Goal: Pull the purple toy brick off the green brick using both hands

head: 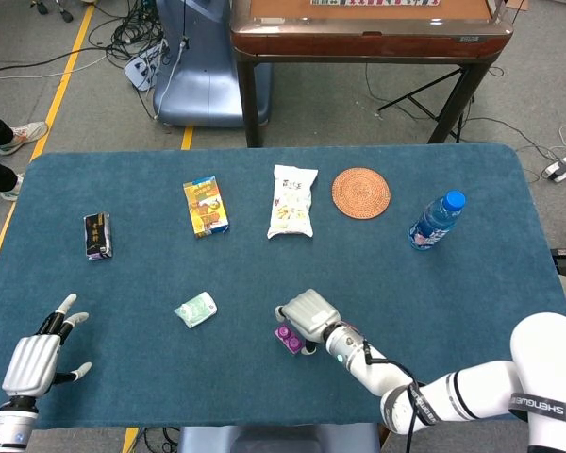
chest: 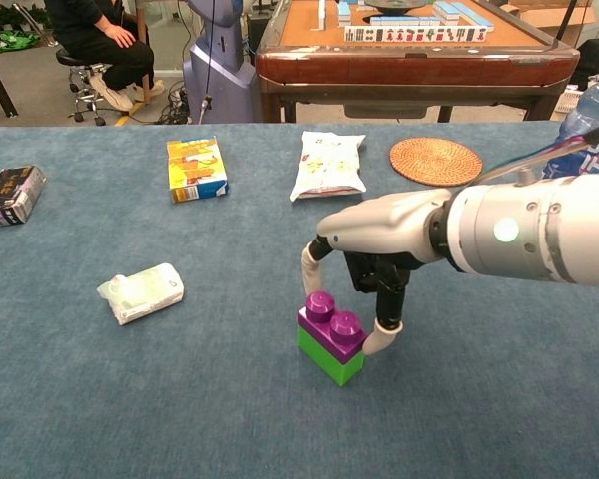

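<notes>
The purple brick [chest: 329,324] sits stacked on the green brick [chest: 329,357] near the table's front middle; in the head view only the purple brick [head: 286,337] shows, beside my hand. My right hand [chest: 379,239] hangs over the stack, one finger touching the purple brick's far end and another pressed against its right end, pinching it. From above, the right hand [head: 308,314] leaves most of the stack's top in view. My left hand [head: 38,354] rests at the front left corner with fingers spread, holding nothing, far from the bricks.
A crumpled white-green packet [chest: 142,291] lies left of the bricks. Further back are a yellow box [chest: 196,168], a white snack bag [chest: 328,165], a woven coaster [chest: 436,160], a water bottle [head: 436,220] and a dark packet [chest: 12,194].
</notes>
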You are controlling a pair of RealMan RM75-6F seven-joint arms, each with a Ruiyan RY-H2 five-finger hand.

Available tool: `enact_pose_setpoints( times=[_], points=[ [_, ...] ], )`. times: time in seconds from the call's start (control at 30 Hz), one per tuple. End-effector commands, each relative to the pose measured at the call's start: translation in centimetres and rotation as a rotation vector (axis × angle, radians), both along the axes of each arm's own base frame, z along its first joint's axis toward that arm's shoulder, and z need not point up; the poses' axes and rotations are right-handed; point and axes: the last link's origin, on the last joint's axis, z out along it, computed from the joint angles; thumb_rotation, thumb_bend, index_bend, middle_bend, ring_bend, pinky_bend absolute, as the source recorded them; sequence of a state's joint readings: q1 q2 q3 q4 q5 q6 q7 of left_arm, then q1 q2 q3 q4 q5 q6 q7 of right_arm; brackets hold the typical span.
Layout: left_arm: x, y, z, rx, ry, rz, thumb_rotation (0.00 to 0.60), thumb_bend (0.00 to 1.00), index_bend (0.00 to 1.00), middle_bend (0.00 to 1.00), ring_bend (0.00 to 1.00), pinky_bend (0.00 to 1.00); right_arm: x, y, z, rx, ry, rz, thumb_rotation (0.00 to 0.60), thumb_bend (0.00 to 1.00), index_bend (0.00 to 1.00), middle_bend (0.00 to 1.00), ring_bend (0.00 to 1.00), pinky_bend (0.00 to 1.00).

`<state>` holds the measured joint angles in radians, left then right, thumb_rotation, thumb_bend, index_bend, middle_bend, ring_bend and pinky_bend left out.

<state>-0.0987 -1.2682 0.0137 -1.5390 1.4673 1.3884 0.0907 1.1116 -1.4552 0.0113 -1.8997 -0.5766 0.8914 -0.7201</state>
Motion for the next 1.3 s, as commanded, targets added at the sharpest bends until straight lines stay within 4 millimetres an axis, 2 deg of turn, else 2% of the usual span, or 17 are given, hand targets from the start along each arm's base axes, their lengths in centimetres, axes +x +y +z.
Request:
enact_pose_setpoints(
  times=[0.03, 0.5, 0.83, 0.93, 1.07, 1.3],
  points=[
    [0.0, 0.0, 0.0, -0.001, 0.0, 0.001, 0.6, 0.0, 0.28, 0.05, 0.15, 0.5, 0.1, 0.0, -0.1, 0.006, -0.002, 0.004, 0.6, 0.0, 0.32, 1.0, 1.0, 1.0],
    [-0.1, -0.1, -0.2, -0.003, -0.005, 0.003, 0.6, 0.0, 0.28, 0.05, 0.15, 0.5, 0.3, 0.0, -0.4, 0.015, -0.001, 0.019, 0.6, 0.0, 0.34, 1.0, 1.0, 1.0],
    [-0.1, -0.1, -0.2, -0.002, -0.007, 0.004, 0.6, 0.0, 0.28, 0.05, 0.15, 0.5, 0.4, 0.0, -0.5, 0.006, -0.008, 0.022, 0.6, 0.0, 0.47, 1.0, 1.0, 1.0],
    [0.0, 0.0, -0.2, 0.001, -0.011, 0.0, 0.6, 0.0, 0.28, 0.05, 0.15, 0.5, 0.4, -0.1, -0.4, 0.004, -0.023, 0.016, 0.6, 0.04, 0.51, 1.0, 1.0, 1.0],
    [0.4, 0.4, -0.1, 0.008, -0.016, -0.016, 0.6, 0.0, 0.26, 0.05, 0.15, 0.51, 0.4, -0.3, 0.4, -0.011, -0.055, 0.003, 0.6, 0.07, 0.54, 1.0, 1.0, 1.0],
    [2.7, 2.5, 0.5, 0.03, -0.073, -0.082, 0.6, 0.0, 0.22, 0.07, 0.18, 0.53, 0.9, -1.1, 4.3, -0.057, -0.171, -0.029, 0.6, 0.09, 0.55, 1.0, 1.0, 1.0]
  ],
)
